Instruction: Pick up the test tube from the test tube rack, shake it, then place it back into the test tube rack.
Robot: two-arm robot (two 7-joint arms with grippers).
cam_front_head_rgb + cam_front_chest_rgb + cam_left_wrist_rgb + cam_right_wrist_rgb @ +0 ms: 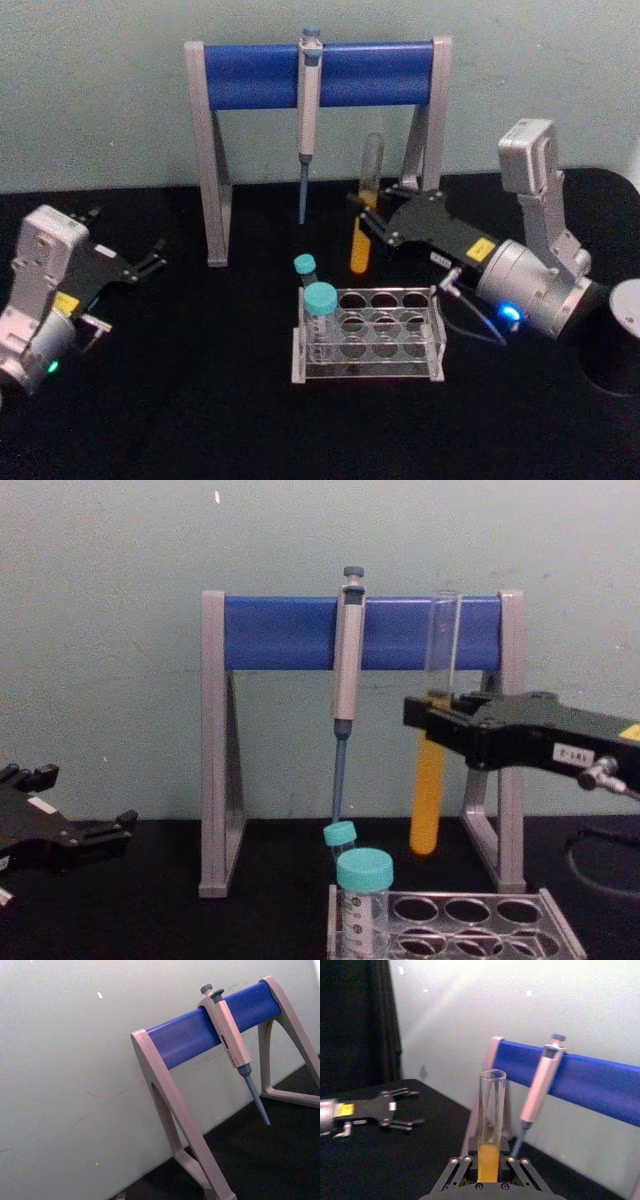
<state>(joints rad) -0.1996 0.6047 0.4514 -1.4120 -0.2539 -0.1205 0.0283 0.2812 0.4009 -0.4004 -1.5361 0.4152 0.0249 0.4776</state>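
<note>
My right gripper (366,214) is shut on the test tube (366,205), a tall clear uncapped tube with orange-yellow liquid in its lower half. It hangs upright in the air, above and behind the test tube rack (368,335). From the side the test tube (433,740) sits clear of the test tube rack (455,925), with the right gripper (432,720) clamped at its middle. In the right wrist view the test tube (491,1125) stands between the fingers (455,1172). My left gripper (150,255) rests open at the far left of the table.
Two teal-capped tubes (318,310) stand in the rack's left column. Behind it, a blue-and-grey pipette stand (318,75) holds a grey pipette (307,120). A round black and grey object (628,320) sits at the right edge.
</note>
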